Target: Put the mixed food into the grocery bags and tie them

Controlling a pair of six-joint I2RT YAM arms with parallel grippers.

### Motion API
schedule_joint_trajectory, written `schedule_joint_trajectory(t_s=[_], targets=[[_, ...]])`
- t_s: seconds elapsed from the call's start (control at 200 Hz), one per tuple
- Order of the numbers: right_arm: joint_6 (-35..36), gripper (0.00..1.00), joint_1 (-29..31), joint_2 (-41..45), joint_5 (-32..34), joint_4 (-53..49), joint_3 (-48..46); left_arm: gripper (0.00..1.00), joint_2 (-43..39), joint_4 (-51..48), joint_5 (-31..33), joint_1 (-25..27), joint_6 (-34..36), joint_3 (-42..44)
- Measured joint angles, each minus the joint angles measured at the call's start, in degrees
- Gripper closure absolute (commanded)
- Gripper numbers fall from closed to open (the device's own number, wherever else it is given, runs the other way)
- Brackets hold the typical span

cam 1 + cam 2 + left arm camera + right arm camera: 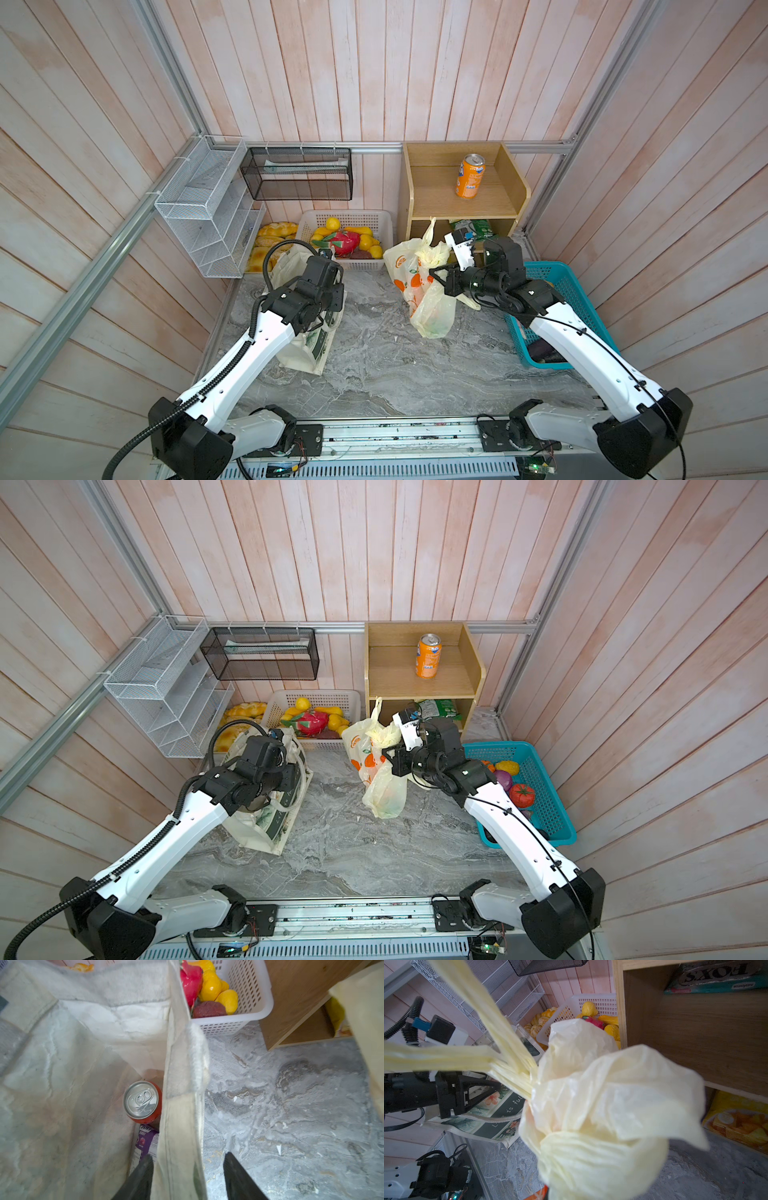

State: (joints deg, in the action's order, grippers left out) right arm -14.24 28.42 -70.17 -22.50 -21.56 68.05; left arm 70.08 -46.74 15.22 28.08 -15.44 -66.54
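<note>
The cream canvas tote (307, 353) stands at the left in both top views (266, 829). In the left wrist view the red soda can (143, 1102) and the purple snack packet (145, 1140) lie inside it. My left gripper (188, 1155) is open, its fingers astride the tote's side wall (180, 1105), one inside and one outside. The pale-yellow plastic bag (415, 266) printed with oranges hangs over mid-table (376, 762). My right gripper (434, 276) is shut on its gathered top (602, 1105), which hides the jaws. Faint orange and green shapes (434, 322) show through the bag.
A white basket (386, 220) of toy fruit stands behind the tote, with bread (270, 241) beside it. The wooden shelf (511, 183) holds an orange soda can (470, 176) and a green packet (478, 228). A blue basket (577, 299) lies under the right arm. Wire racks (208, 208) hang left.
</note>
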Motion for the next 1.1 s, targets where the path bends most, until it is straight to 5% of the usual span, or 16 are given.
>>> schedule_joint_trajectory(t_s=[0.1, 0.325, 0.62, 0.88, 1.1], targets=[[0.04, 1.00, 0.00, 0.00, 0.20, -0.70, 0.48, 1.00, 0.00, 0.02, -0.68, 0.13, 0.26, 0.81], [0.04, 1.00, -0.35, -0.02, 1.51, -2.51, 4.02, 1.00, -0.07, 3.76, -9.64, 4.11, -1.49, 0.83], [-1.97, 1.00, -3.13, -0.22, 4.17, -3.82, 9.66, 1.00, 1.81, 16.28, -17.51, 10.14, -12.90, 1.11], [-4.31, 1.00, -6.12, -0.22, 5.92, -6.25, 13.70, 0.62, 9.94, 25.99, -20.83, 13.73, -15.87, -3.63], [-6.29, 1.00, -6.21, -0.35, 6.32, -9.38, 20.11, 0.49, 6.67, 26.77, -18.95, 13.03, -13.77, -6.45]])
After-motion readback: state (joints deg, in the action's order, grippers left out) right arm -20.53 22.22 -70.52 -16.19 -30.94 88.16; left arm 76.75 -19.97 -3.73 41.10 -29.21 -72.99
